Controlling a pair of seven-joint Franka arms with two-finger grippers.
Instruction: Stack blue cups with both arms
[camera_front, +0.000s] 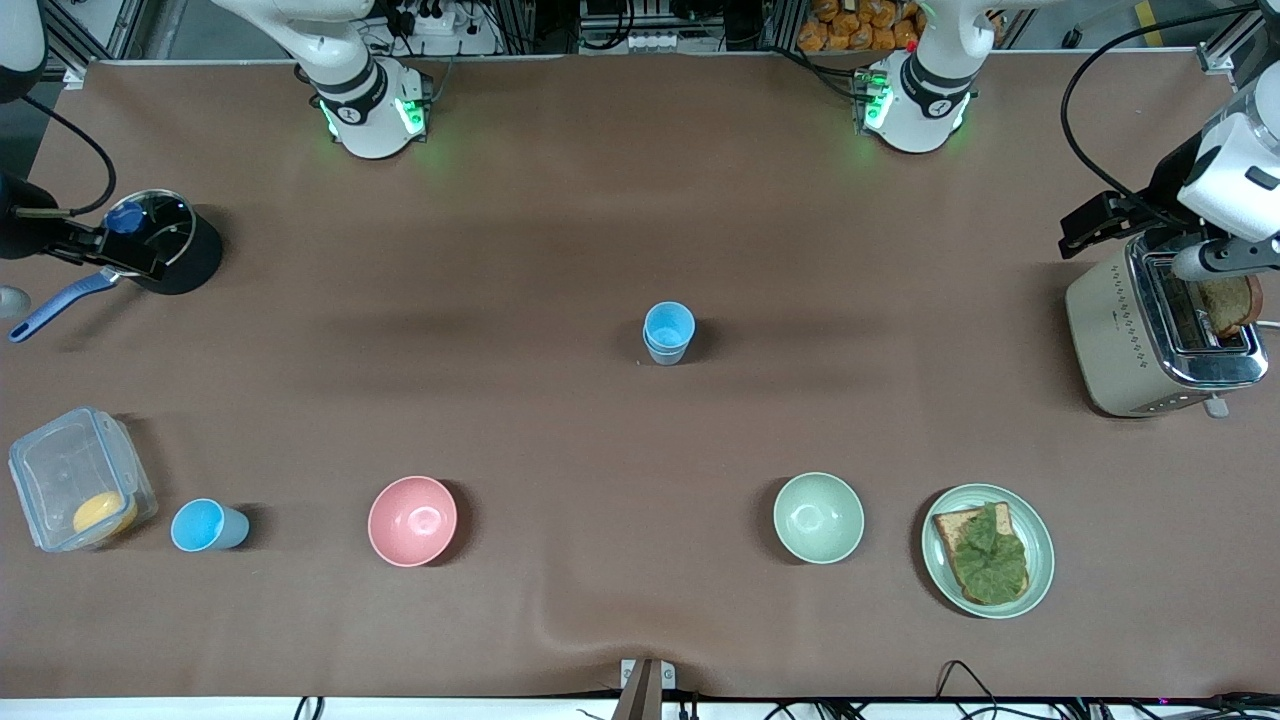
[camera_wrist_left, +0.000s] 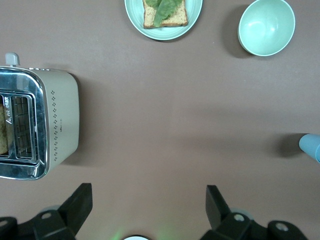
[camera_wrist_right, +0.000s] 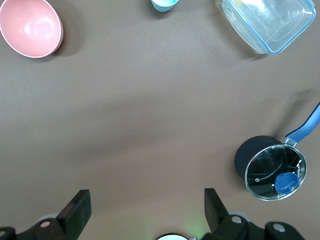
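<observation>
One blue cup (camera_front: 668, 331) stands upright at the middle of the table; a second rim line low on it looks like two nested cups. Its edge shows in the left wrist view (camera_wrist_left: 311, 146). Another blue cup (camera_front: 205, 525) stands near the front camera at the right arm's end, beside a clear container; it also shows in the right wrist view (camera_wrist_right: 164, 4). My left gripper (camera_wrist_left: 148, 200) is open and empty, high over bare table near its base. My right gripper (camera_wrist_right: 146, 200) is open and empty, high over bare table near its base. Both hands show in the front view.
A pink bowl (camera_front: 412, 520) and a pale green bowl (camera_front: 818, 517) sit nearer the front camera than the middle cup. A plate (camera_front: 935, 560) with toast, a toaster (camera_front: 1110, 320), a clear container (camera_front: 60, 460) and a black pot (camera_front: 195, 265) stand at the table's ends.
</observation>
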